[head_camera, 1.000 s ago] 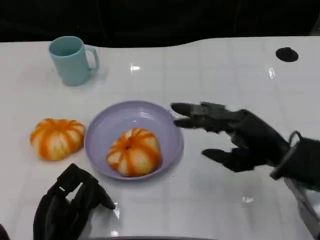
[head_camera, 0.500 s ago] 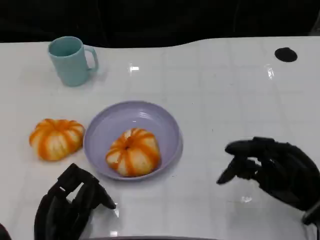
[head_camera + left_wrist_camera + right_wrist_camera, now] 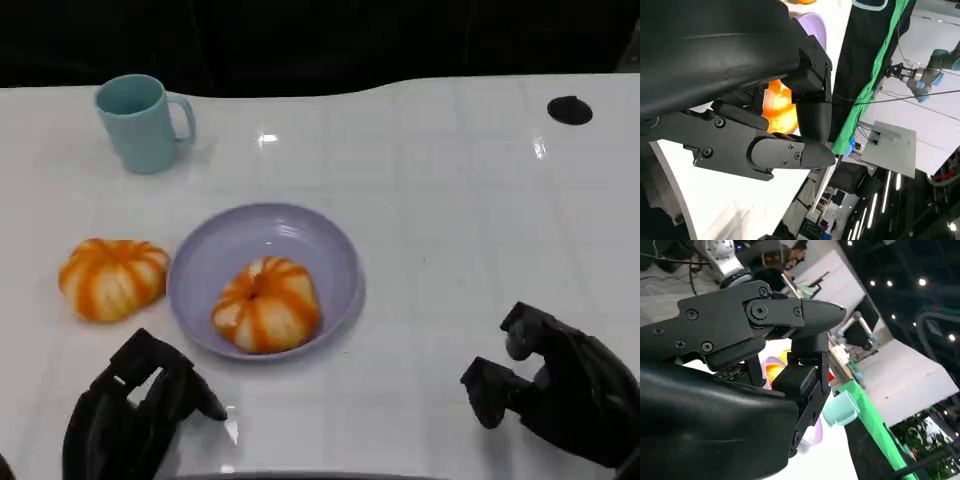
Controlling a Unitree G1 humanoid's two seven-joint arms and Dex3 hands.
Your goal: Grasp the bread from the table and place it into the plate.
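Nearest the robot, the black left hand point(image 3: 135, 410) is resting low over the white glossy tabletop point(image 3: 450, 220) at the near left edge, its fingers curled inward with nothing inside them; in the left wrist view the same hand point(image 3: 765, 125) is showing its fingers folded close together. At the near right, the black right hand point(image 3: 555, 395) is hovering just above the tabletop, its fingers bent in toward the palm and holding nothing, well apart from the plate. Further in, the round lavender plastic plate point(image 3: 215, 255) is sitting near the middle of the tabletop, and the round orange-and-white striped pumpkin-shaped bread point(image 3: 267, 303) is lying inside it, toward the near side of the dish, its stripes running outward from a dimple facing upward; being nearly round, it is showing no clear long axis. Just beside the plate's left rim, on the bare tabletop, a second orange-and-white striped bun point(image 3: 113, 277) is lying slightly wider than deep. Beyond both, a light teal ceramic mug point(image 3: 140, 122) is standing upright with its handle pointing right. Farthest off, a small black round disc point(image 3: 570, 110) is lying near the tabletop's far right edge.
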